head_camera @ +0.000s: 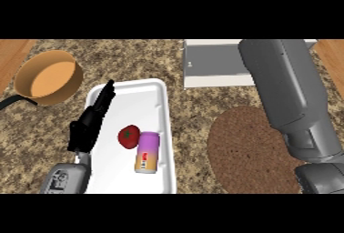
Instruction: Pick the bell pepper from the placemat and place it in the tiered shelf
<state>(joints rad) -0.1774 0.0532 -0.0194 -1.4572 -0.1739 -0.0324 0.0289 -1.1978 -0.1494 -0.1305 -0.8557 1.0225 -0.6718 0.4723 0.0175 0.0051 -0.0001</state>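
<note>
Judging by the brown placemat (255, 145), where no bell pepper shows, we seem near the placing. Our right forearm (289, 91) stretches over the white tiered shelf (215, 63), hiding the right hand and any pepper it may hold. Our left hand (86, 128) rests over the tray (138, 98), fingers (102, 101) straight and together.

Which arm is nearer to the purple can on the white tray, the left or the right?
Left. The left hand lies over the tray's left side, beside the purple can; the right forearm is far right, past the brown placemat.
</note>
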